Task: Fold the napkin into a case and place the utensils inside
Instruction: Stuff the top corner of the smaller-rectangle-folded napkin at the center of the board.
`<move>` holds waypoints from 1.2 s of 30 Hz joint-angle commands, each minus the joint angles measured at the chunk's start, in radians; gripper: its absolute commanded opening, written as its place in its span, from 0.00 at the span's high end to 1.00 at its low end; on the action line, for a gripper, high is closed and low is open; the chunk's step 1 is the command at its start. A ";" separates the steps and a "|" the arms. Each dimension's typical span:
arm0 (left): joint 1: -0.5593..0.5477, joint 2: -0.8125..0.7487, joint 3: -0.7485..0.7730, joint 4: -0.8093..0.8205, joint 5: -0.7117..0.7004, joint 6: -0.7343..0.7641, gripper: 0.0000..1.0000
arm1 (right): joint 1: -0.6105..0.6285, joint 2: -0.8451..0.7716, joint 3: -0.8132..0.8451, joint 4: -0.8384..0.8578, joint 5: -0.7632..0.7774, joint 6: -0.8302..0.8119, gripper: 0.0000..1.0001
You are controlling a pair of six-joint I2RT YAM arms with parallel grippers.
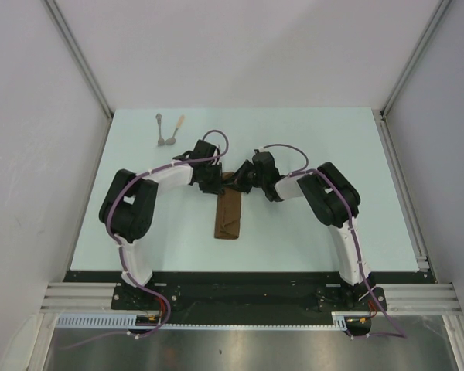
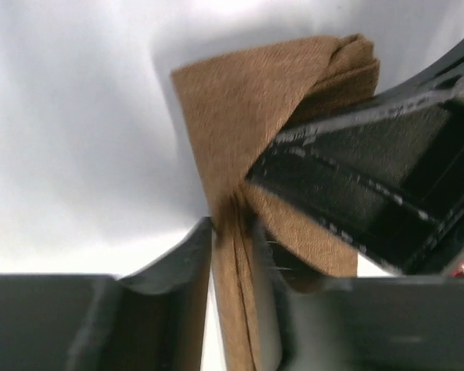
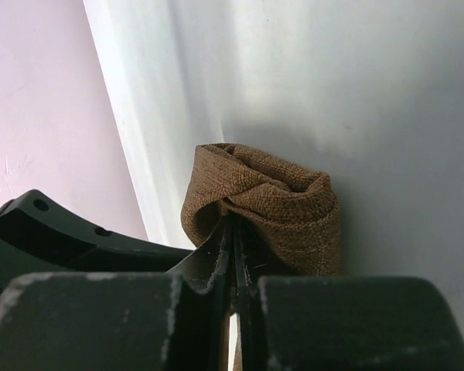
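Napkin (image 1: 229, 216) lies folded narrow, its far end pinched by the right tool (image 3: 230, 226), likely to keep the fold (left tool (image 2: 232, 229) straddles it, grip unclear).

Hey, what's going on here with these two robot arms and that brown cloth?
Both arms are working on the napkin, which lies folded into a narrow strip in the middle of the table. The right gripper pinches the cloth at the strip's far end, and the left gripper is opening around it, close by. The two utensils lie untouched at the table's far left, so nothing has been put inside yet.
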 commanded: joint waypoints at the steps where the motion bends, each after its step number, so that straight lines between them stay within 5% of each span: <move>1: -0.013 -0.131 -0.015 -0.068 -0.028 -0.013 0.62 | 0.006 -0.005 -0.019 -0.026 0.009 -0.056 0.95; 14: -0.051 -0.167 -0.144 -0.006 0.116 -0.041 0.41 | -0.034 -0.071 0.024 -0.094 -0.117 -0.099 0.94; 21: -0.069 -0.166 -0.189 -0.029 0.054 -0.067 0.41 | -0.028 -0.089 0.055 -0.114 -0.143 -0.096 0.95; 28: -0.051 -0.222 -0.260 0.015 0.049 -0.073 0.69 | -0.062 -0.272 0.021 -0.377 -0.158 -0.326 0.78; 36: -0.020 -0.257 -0.325 0.098 0.109 -0.068 0.90 | -0.001 -0.393 -0.060 -0.683 -0.166 -0.674 0.56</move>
